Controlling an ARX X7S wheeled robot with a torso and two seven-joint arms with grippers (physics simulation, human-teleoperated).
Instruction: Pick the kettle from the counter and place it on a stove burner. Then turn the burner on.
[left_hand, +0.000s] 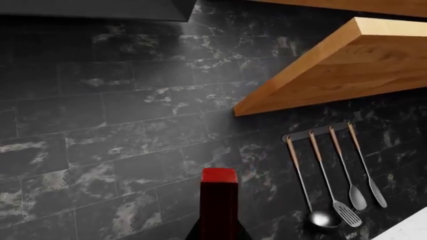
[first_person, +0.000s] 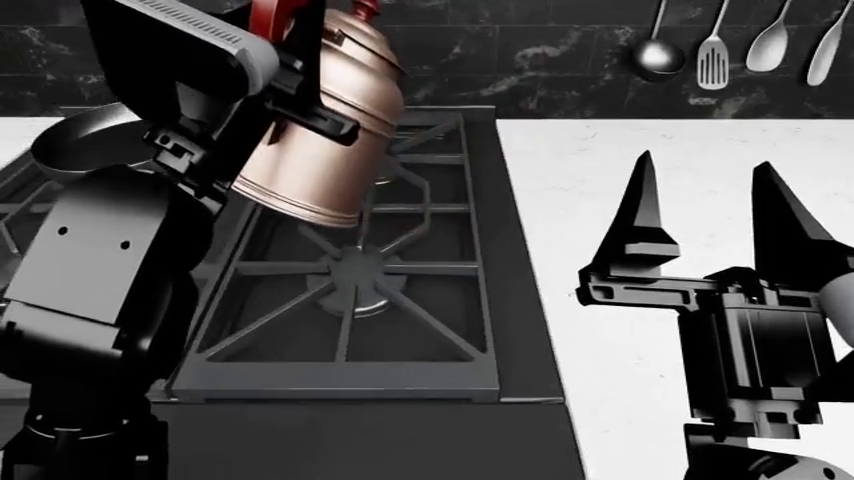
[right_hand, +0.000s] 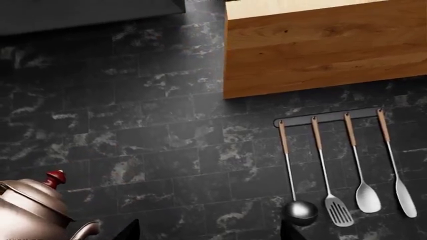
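Note:
My left gripper (first_person: 284, 40) is shut on the red handle (left_hand: 219, 200) of the copper-pink kettle (first_person: 324, 140). It holds the kettle tilted in the air above the stove's back part. The kettle's lid and red knob (right_hand: 55, 178) also show in the right wrist view. The star-spoked grate with the round stove burner (first_person: 358, 276) lies below and in front of the kettle. My right gripper (first_person: 707, 205) is open and empty, fingers pointing up, over the white counter (first_person: 574, 180) to the right of the stove.
A dark frying pan (first_person: 74, 140) sits on the stove's left side, partly behind my left arm. An octagon-ring grate (first_person: 414, 190) lies under the kettle. Utensils (first_person: 734, 45) hang on the black tiled wall, under a wooden shelf (right_hand: 320, 45).

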